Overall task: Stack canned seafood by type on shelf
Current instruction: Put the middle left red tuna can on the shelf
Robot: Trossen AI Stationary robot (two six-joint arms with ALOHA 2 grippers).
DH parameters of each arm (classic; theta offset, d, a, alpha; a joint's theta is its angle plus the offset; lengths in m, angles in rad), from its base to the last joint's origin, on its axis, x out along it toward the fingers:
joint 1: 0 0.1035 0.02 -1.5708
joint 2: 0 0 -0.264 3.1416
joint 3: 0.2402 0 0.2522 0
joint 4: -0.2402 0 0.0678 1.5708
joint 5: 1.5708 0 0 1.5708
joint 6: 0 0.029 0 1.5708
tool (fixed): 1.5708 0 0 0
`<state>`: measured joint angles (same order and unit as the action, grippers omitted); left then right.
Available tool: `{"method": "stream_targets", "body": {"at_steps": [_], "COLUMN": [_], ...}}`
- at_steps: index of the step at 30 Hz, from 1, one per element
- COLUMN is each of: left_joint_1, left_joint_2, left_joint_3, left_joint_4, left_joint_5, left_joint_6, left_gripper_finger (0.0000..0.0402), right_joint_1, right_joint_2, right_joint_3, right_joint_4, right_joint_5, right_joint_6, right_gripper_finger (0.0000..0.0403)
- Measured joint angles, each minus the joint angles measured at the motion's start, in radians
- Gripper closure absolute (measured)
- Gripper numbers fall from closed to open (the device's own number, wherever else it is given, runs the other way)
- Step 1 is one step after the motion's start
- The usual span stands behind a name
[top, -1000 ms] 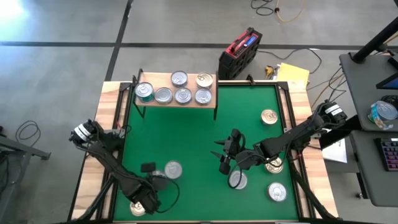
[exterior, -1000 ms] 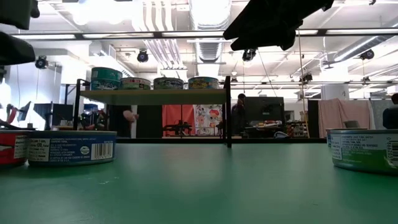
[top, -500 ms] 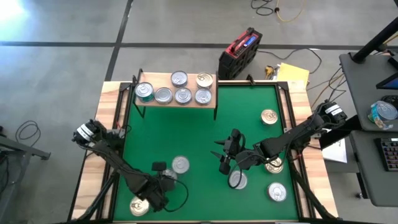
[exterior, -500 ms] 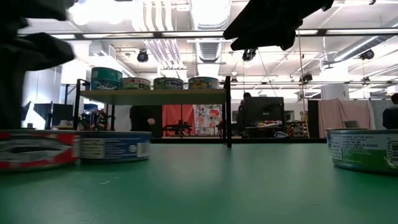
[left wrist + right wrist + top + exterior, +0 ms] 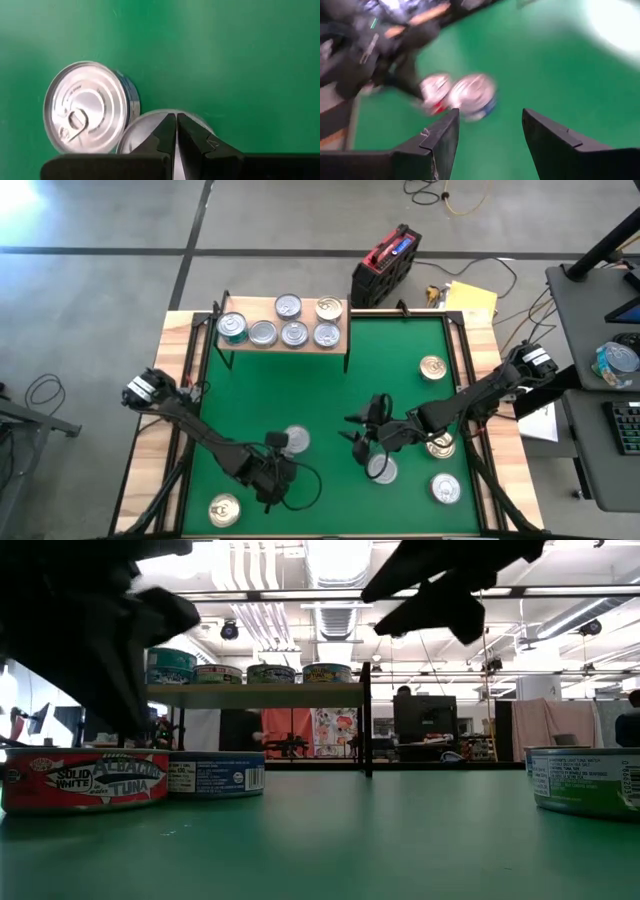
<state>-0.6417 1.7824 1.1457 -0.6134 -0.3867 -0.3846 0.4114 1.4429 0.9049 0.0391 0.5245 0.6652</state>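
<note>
Blue-sided tin [image 5: 296,440]: on the green mat [image 5: 320,390], near-left part; it now lies farther right than a second ago, touching a red albacore tin [image 5: 85,780].
Left gripper [image 5: 272,472]: fingers pressed together, holding nothing; it has slid the tins along.
Right gripper [image 5: 362,442]: half open, empty, above a silver tin [image 5: 381,469].
Shelf [image 5: 285,340]: far-left, seven tins on it.
Meaning: the tins are being gathered, not yet stacked.

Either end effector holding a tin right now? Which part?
Nothing held. Left end effector is shut empty above a silver-topped round tin; right end effector is open, empty.
</note>
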Motion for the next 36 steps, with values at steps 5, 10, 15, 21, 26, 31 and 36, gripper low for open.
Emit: {"method": "stream_targets", "body": {"at_steps": [5,10,15,21,26,31,36], "left_joint_1": [-0.037,-0.051,-0.054,-0.088,-0.111,-0.119,-0.119], "left_joint_2": [-0.024,-0.025,-0.022,-0.027,-0.028,-0.029,-0.029], "left_joint_3": [0.007,0.001,-0.042,-0.082,-0.082,-0.082,-0.082], "left_joint_4": [-0.130,-0.280,-0.280,-0.284,-0.264,-0.260,-0.259], "left_joint_5": [0.004,0.004,-0.011,-0.010,0.011,0.007,0.004], "left_joint_6": [-0.051,-0.137,-0.146,-0.160,-0.200,-0.202,-0.194], "left_gripper_finger": [0.0402,0.0402,0.0402,0.0401,0.0401,0.0402,0.0401], "right_joint_1": [0.000,-0.019,-0.026,-0.024,-0.015,-0.007,-0.004], "right_joint_2": [0.011,0.058,0.161,0.324,0.441,0.518,0.574], "right_joint_3": [-0.005,0.007,0.041,0.161,0.299,0.402,0.470], "right_joint_4": [0.017,0.062,0.087,0.125,0.124,0.115,0.101], "right_joint_5": [-0.084,-0.122,-0.183,-0.255,-0.301,-0.317,-0.276], "right_joint_6": [0.065,0.189,0.328,0.384,0.396,0.392,0.394], "right_gripper_finger": [0.0197,0.0197,0.0197,0.0197,0.0197,0.0197,0.0197]}}
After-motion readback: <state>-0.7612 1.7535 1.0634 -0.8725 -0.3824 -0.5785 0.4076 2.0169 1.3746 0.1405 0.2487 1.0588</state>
